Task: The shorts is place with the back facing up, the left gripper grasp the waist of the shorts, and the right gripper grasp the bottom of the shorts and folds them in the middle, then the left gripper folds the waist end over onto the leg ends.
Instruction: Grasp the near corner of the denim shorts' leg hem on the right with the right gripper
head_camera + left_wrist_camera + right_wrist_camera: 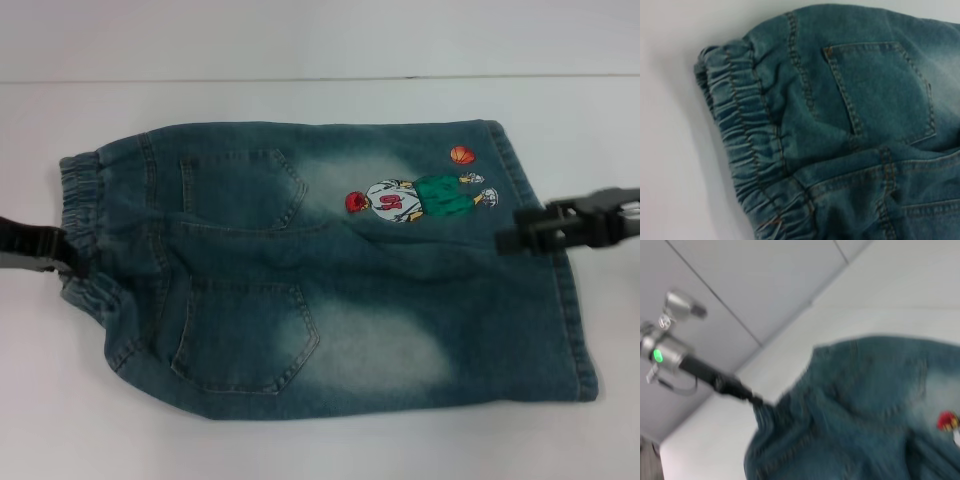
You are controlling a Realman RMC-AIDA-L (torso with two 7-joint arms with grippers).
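Note:
The shorts [330, 290] lie back-up on the white table, both patch pockets showing, with a crease along the middle. The ruffled waist [85, 200] is at the left and the leg ends [565, 300] at the right. My left gripper [62, 255] is shut on the middle of the waist. My right gripper [508, 240] is open over the hem edge between the two legs. Only the gathered waist [740, 130] and a pocket appear in the left wrist view. The right wrist view shows the left gripper [756, 401] pinching the denim [865, 405], which rises a little toward it.
The white table [300, 445] surrounds the shorts on all sides, and its back edge [300, 78] meets a pale wall. An embroidered basketball player [415, 195] with an orange ball [461, 154] marks the far leg.

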